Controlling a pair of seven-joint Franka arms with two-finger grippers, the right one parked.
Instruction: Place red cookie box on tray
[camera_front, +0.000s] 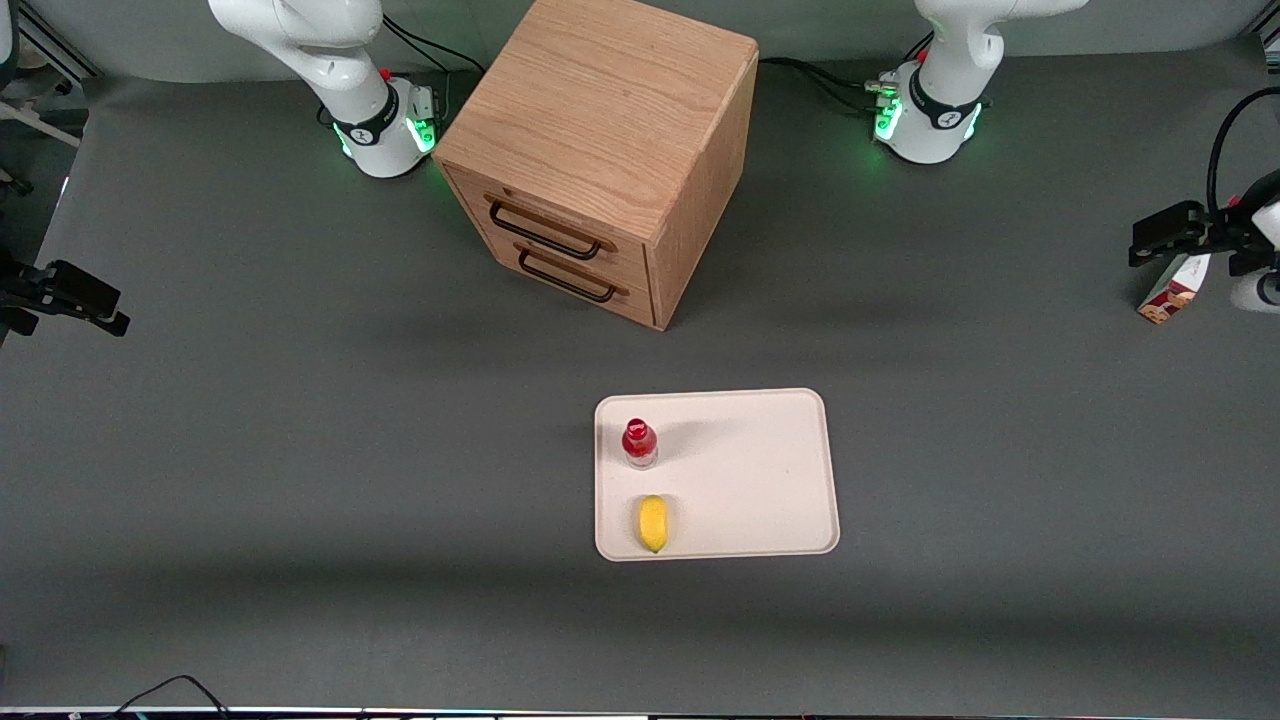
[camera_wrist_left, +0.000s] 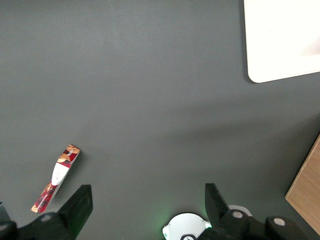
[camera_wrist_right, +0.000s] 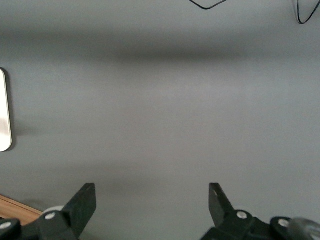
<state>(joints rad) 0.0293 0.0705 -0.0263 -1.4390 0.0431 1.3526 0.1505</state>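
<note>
Box (camera_wrist_left: 56, 178): thin, long, dark red pattern with a white patch mid-length and a tan cookie picture at one end. I see it lying on the desk (camera_front: 300, 450) at the working arm's end, close to the desk's edge and well apart from the tray (camera_front: 760, 470).

Tool (camera_wrist_left: 145, 207): I read it as spread wide and holding nothing, raised above the desk just beside the box; the box lies outside the span of its fingers (camera_wrist_left: 80, 205).

Tray: cream-white, rounded corners, low rim, nearer the front camera than the cabinet (camera_front: 600, 150). It carries a bottle (camera_front: 639, 443) with a red cap and a yellow fruit (camera_front: 652, 522), both along the rim toward the parked arm's end. I note the rest of the tray surface is bare.

Between box and tray I see only grey desk.
</note>
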